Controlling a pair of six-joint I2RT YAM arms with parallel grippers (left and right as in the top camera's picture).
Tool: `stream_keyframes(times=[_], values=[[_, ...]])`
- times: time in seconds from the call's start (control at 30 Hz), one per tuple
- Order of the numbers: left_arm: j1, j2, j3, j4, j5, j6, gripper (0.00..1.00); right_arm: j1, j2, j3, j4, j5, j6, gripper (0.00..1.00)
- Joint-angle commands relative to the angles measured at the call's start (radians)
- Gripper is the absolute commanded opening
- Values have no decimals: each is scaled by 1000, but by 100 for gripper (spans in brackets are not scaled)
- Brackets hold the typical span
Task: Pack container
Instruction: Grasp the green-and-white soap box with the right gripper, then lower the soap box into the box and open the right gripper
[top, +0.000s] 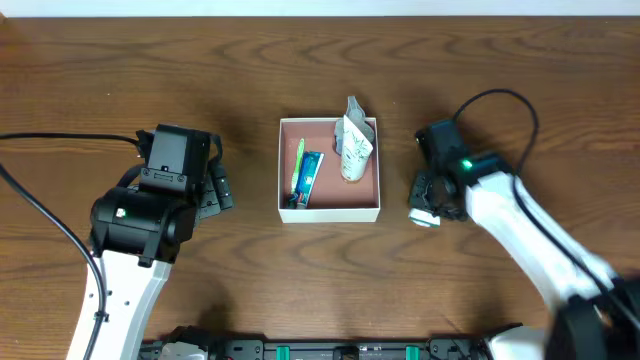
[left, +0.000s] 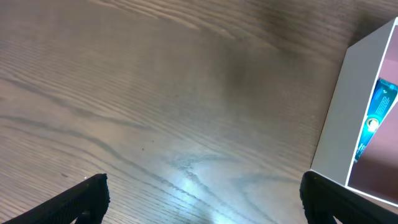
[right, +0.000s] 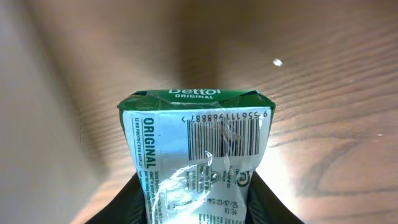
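The container, a square white-walled box with a pink-brown inside, sits mid-table. It holds a green toothbrush, a blue toothpaste tube and a white pouch leaning at its back right. Its white wall also shows in the left wrist view. My right gripper is to the right of the container, shut on a green-and-white Dettol soap pack, which sits between the fingers. My left gripper is open and empty over bare wood, left of the container.
The wooden table fills the views. Black cables run to each arm, one at the far left and one looping above the right arm.
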Motion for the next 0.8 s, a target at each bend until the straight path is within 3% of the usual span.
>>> stream_keyframes(times=[0.0,0.17,0.4,0.57,0.77], values=[[4,2,5,-3,-12,9,98,60,-152,6,-2,-18,-14,21],[4,2,5,-3,-12,9,98,195,-281,6,45,-37,-132,25],[4,2,5,-3,-12,9,98,342,-268,5,116,-33,-303,24],[4,2,5,-3,-12,9,98,386,-238,5,166,-37,-570,27],[4,2,5,-3,-12,9,98,389,-230,5,208,-38,-814,23]])
